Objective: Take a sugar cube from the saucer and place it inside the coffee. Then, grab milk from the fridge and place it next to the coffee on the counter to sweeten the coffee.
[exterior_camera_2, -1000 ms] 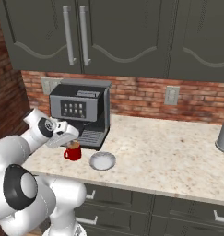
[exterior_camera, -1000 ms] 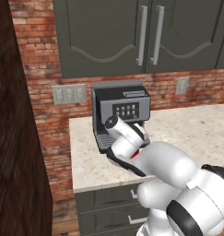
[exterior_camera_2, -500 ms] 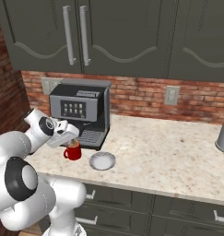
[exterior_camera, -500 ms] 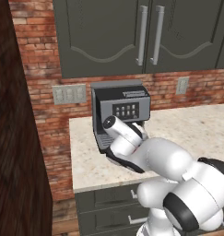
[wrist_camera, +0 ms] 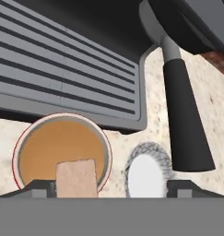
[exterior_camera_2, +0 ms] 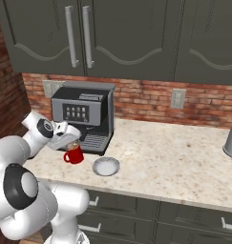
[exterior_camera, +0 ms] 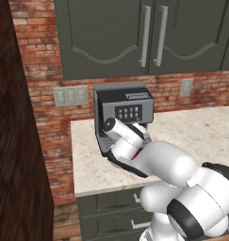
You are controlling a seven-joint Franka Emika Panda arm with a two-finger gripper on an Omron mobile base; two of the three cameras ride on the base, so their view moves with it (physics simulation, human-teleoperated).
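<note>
The gripper (wrist_camera: 109,186) is seen wide open at the bottom of the hand view, with the cube (wrist_camera: 76,178), a pale tan block, lying free between the tips above the mug (wrist_camera: 62,152), lower left. The sugar step is judged nearly done; next, the fridge must be reached. Beyond, lower centre, sits the bare saucer (wrist_camera: 148,175).

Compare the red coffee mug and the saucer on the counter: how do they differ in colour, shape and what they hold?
The coffee mug is red, while the saucer is light grey. The mug is an upright cylinder with a handle; the saucer is a flat shallow disc without one. In the hand view the mug holds tan-brown coffee, while the saucer shows a bare white inside. Both are round and stand side by side on the speckled counter before the coffee machine.
</note>
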